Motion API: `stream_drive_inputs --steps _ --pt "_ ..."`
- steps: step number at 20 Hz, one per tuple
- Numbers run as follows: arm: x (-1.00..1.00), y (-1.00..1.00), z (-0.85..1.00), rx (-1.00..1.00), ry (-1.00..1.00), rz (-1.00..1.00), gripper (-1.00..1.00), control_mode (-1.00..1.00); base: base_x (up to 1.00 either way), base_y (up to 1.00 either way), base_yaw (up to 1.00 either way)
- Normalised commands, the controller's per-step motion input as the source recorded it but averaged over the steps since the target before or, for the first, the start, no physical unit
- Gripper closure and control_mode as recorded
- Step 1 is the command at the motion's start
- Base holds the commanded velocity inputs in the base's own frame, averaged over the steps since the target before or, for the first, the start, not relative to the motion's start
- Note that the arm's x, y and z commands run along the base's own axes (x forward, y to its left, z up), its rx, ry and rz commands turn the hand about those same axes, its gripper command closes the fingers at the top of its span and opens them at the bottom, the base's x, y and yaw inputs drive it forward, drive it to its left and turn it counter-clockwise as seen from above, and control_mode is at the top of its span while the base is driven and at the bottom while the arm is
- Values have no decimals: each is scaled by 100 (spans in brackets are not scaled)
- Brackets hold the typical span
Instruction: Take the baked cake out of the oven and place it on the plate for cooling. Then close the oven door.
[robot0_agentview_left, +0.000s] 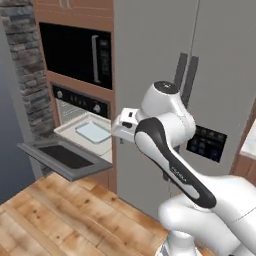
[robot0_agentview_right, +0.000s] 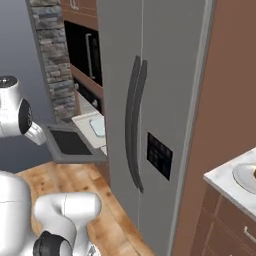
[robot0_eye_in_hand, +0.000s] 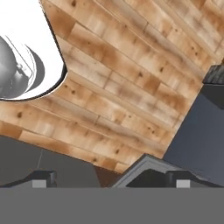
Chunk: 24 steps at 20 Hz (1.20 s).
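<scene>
From the left base view, the oven (robot0_agentview_left: 80, 107) stands open, its oven door (robot0_agentview_left: 62, 156) dropped flat below it, a pale tray (robot0_agentview_left: 92, 131) on the pulled-out rack.

From the right base view, the plate (robot0_agentview_right: 246, 176) sits on a counter far right of the oven.

In my hand view, my gripper (robot0_eye_in_hand: 111, 180) is spread wide and empty above the oven door's corner and the wooden floor (robot0_eye_in_hand: 122, 78).

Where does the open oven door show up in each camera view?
Left base view: oven door at lower left, dropped flat below the oven.
Right base view: left of centre, beside the grey fridge.
Hand view: its grey corner at bottom centre.
Shared landmark: the wooden floor.
</scene>
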Motion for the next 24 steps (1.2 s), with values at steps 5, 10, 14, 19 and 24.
stream_drive_inputs --steps 5,10,14,19,24 --pt "0 0 0 0 0 0 -100 100 57 13 31" --pt "0 0 0 0 0 0 -100 100 52 1 24" --pt "0 0 0 0 0 0 -100 100 39 2 18" --pt "0 0 0 0 0 0 -100 100 73 20 15" --pt "0 0 0 0 0 0 -100 100 51 3 16"
